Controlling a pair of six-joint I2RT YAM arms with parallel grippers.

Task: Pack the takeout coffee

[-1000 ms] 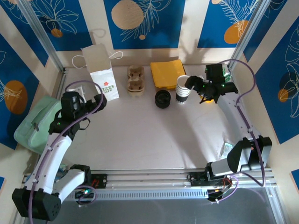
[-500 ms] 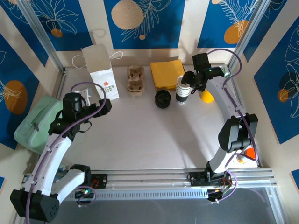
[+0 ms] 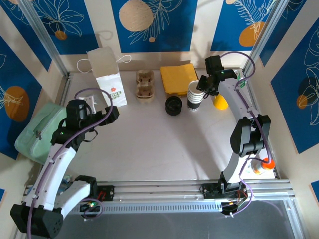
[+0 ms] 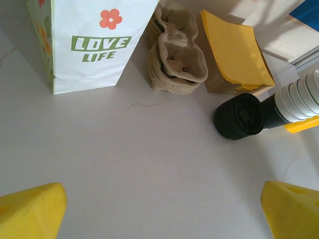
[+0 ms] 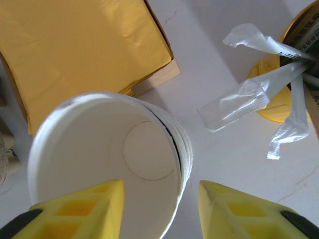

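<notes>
Top view, surface (image 3: pixel 149 144): pale and faintly veined, with both arm bases at the bottom edge.
Top view, left end effector (image 3: pixel 111 112): left of centre, jaws wide, nothing between them.
Top view, white paper bag with green "LOVE LIFE" print (image 3: pixel 110 82): upright at the upper left, just above that end effector.
Top view, brown moulded-pulp cup carriers (image 3: pixel 144 84): stacked just right of the bag.
Top view, stack of yellow paper napkins (image 3: pixel 178 78): upper centre.
Top view, stack of round black plastic lids (image 3: pixel 173 105): below the napkins, just left of the cups.
Top view, stack of white unlidded paper cups (image 3: pixel 194 98): upright, right of centre.
Top view, right end effector (image 3: pixel 201 87): at the rim of the cup stack.
Top view, takeout coffee: its place cannot be told.
Left wrist view, yellow fingertips (image 4: pixel 35 209): in the two bottom corners, far apart, with bare surface between.
Left wrist view, objects: the bag is at upper left with the carriers beside it. The napkins are at upper right, and the lids sit right of centre, just beside the cups at the right edge.
Right wrist view, right end effector: jaws moderately apart. One yellow finger (image 5: pixel 79 211) is over the top cup's inside and the other is outside. The cup wall runs between them with a gap on each side, so nothing is held.
Right wrist view, yellow round tub (image 5: pixel 274 107): upper right, holding clear plastic-wrapped items.
</notes>
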